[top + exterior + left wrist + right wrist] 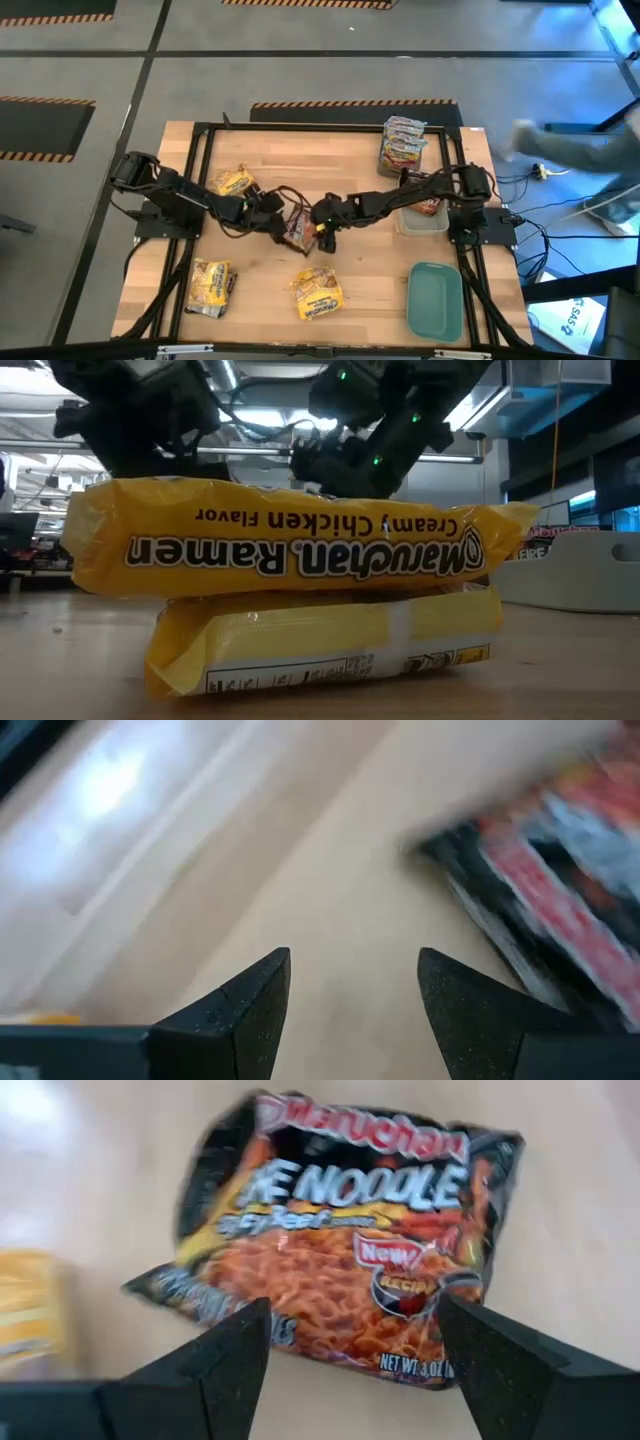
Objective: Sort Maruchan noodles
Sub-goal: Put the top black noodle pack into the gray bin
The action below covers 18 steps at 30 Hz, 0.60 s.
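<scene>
A dark red-black Maruchan packet (298, 231) is at the table's middle. My right gripper (350, 1315) holds it, its two fingers closed on the packet's (350, 1230) near edge. My left gripper (355, 960) stands open over bare wood on the packet's (560, 890) left side. In the high view the two grippers, left (274, 214) and right (323, 222), face each other across the packet. Yellow packets lie at the far left (232, 181), near left (211, 287) and near middle (317, 293). Two yellow ones (300, 550) are stacked before the low camera.
A stack of silvery-pink packets (402, 143) sits at the far right. A clear tray (425, 222) with a dark packet (431, 206) in it stands at the right, and a teal tray stands near the front right. A person's blurred arm (560, 150) shows beyond the right edge.
</scene>
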{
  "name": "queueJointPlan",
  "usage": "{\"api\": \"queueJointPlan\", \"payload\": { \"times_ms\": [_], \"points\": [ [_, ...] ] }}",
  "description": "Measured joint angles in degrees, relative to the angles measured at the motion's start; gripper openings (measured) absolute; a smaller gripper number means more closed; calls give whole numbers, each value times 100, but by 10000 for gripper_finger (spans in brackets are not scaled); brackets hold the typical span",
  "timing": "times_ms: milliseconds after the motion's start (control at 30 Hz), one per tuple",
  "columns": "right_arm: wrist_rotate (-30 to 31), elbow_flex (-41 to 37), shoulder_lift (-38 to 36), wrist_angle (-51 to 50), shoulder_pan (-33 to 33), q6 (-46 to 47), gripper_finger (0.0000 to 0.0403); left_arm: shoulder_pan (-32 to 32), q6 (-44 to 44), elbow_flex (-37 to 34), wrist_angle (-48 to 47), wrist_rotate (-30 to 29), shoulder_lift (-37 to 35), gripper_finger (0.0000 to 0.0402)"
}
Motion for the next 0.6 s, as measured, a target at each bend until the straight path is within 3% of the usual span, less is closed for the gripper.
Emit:
{"api": "queueJointPlan", "payload": {
  "times_ms": [100, 233, 433, 600],
  "points": [
    [-76, 1, -154, -47, 92, -113, 270, 236, 18, 3, 68, -69, -11, 215],
    [361, 1, -488, -661, 83, -128, 270, 286, 19, 117, -123, 440, -345, 215],
    [1315, -37, -735, -1124, 12, -358, 270, -368, 66, 118, -60, 1543, -939, 215],
    [1316, -302, -514, -373, -202, -433, 270, -1044, -397, 118, 51, 1499, -818, 215]
  ]
}}
